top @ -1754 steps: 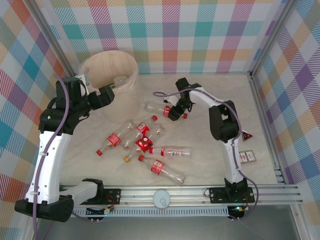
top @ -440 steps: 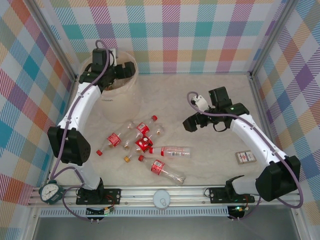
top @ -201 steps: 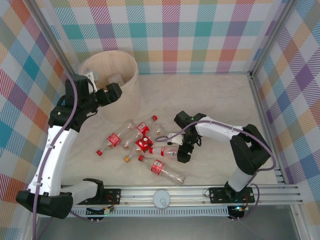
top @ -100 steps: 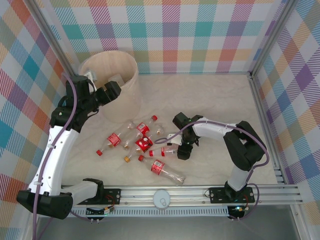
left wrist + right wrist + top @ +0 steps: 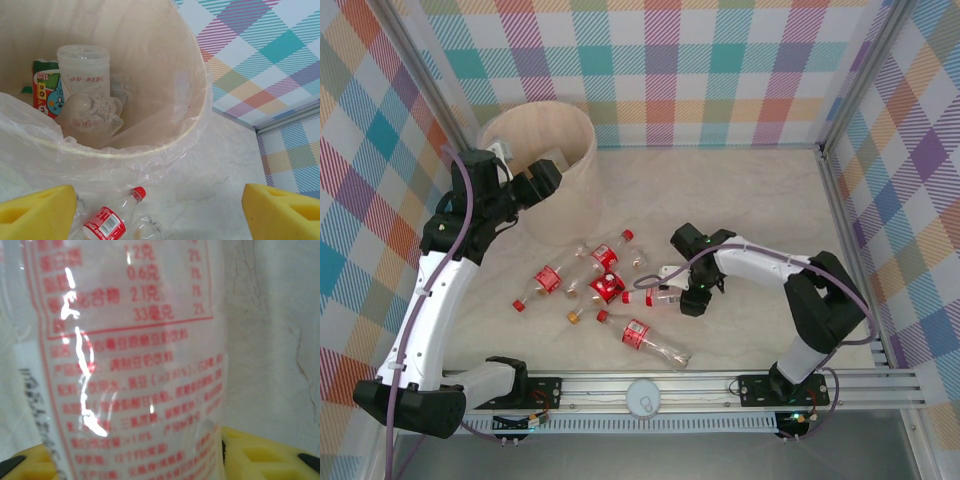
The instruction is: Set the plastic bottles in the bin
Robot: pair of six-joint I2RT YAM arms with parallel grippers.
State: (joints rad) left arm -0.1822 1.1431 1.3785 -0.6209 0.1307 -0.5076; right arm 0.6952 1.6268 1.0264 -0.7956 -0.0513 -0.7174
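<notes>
A small clear plastic bottle (image 5: 658,297) with red print and a red cap lies on the marbled table (image 5: 750,200) just right of centre frame. The right gripper (image 5: 692,301) pinches it across the body, so the grasp looks made and lifting comes next. It must rise and travel to the round cream-beige bin (image 5: 588,165) at upper left. Loose red-labelled bottles (image 5: 590,282) lie between. The left gripper (image 5: 544,181), spread and empty, hangs beside the bin's rim, crowding it.

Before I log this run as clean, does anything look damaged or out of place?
Inside the bin, a colourful printed pack stands beside a crushed clear bottle; being among other rubbish, it looks in place there.
</notes>
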